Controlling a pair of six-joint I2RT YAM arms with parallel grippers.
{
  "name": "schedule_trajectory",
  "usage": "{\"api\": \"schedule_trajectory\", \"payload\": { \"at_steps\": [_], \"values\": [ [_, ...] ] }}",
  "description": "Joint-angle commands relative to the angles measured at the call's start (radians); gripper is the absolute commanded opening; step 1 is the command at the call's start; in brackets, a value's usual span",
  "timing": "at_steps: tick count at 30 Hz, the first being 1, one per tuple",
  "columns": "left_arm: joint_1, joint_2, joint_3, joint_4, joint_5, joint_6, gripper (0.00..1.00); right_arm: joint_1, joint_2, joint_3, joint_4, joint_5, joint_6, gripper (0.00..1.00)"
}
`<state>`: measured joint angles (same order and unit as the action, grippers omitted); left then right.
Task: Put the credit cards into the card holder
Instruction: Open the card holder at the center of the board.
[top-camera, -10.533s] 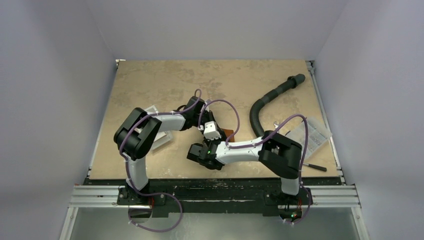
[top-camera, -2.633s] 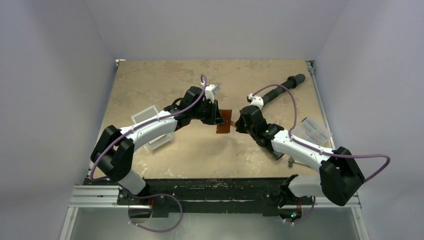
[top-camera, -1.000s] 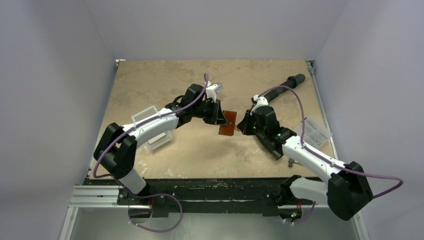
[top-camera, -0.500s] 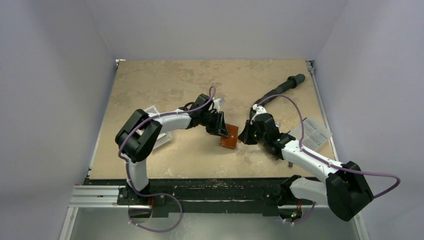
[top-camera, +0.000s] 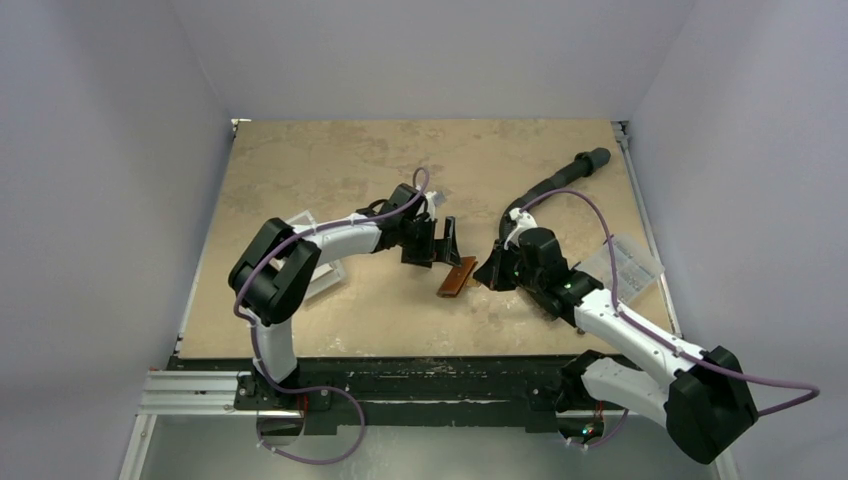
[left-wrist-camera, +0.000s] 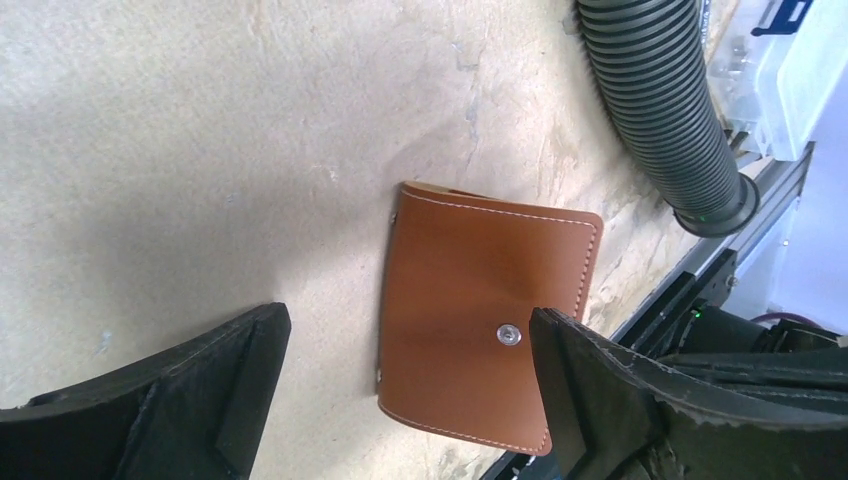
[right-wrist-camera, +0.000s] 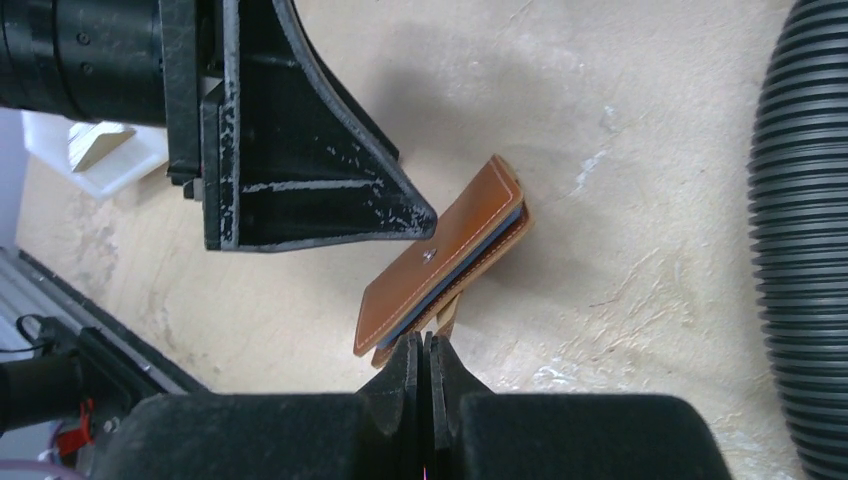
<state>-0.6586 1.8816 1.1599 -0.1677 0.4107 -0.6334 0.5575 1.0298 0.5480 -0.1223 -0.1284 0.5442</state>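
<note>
a small brown leather folding wallet (left-wrist-camera: 470, 290) is near the middle of the beige table (top-camera: 330, 170), between the two arms. it is folded shut, with the snap button on the outer face. in the right wrist view it is tilted: the far edge is down at the table and the near edge is raised.

the jaws of the right gripper (right-wrist-camera: 424, 342) are pressed together at this raised edge. a thin tan flap of the wallet goes in between the tips, so they seem to pinch it, but the contact itself is mostly hidden by the fingers.

the left gripper (top-camera: 436, 244) is just beside the wallet with its jaws wide apart, one finger on each side, not touching the leather.

a thin bluish-grey layer (right-wrist-camera: 455, 272) shows between the two leather halves. i cannot tell if it is a card or the pocket lining.

a black ribbed hose (top-camera: 530, 200) lies to the right of the wallet; the wrist views cut it off. a clear-and-white plastic box (top-camera: 302, 224) is partly hidden under the left arm. a clear plastic compartment box lies near the right table edge, partly behind a purple cable.
</note>
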Motion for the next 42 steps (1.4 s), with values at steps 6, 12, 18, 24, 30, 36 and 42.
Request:
{"api": "schedule_trajectory", "payload": {
  "at_steps": [6,12,18,24,30,36,42],
  "values": [
    [0.007,-0.066,0.076,-0.064,0.056,0.102,1.0,0.004,0.008,0.066,-0.007,-0.036,0.006,0.0],
    [-0.042,-0.06,0.125,-0.142,0.013,0.194,1.0,0.005,0.009,0.067,-0.009,-0.034,0.005,0.0],
    [-0.113,-0.028,0.167,-0.225,-0.114,0.247,0.95,0.004,0.005,0.072,-0.013,-0.036,0.0,0.0],
    [-0.12,-0.016,0.175,-0.238,-0.135,0.25,1.0,0.005,-0.008,0.06,-0.011,-0.037,0.0,0.0],
    [-0.118,0.002,0.198,-0.284,-0.206,0.263,0.92,0.005,-0.041,0.04,-0.021,-0.047,0.002,0.0],
    [-0.113,-0.01,0.203,-0.296,-0.239,0.268,0.89,0.004,-0.064,0.027,-0.033,-0.038,0.002,0.0],
    [-0.087,-0.022,0.202,-0.298,-0.234,0.27,0.86,0.005,-0.079,0.012,-0.07,0.024,-0.012,0.0]
  ]
}}
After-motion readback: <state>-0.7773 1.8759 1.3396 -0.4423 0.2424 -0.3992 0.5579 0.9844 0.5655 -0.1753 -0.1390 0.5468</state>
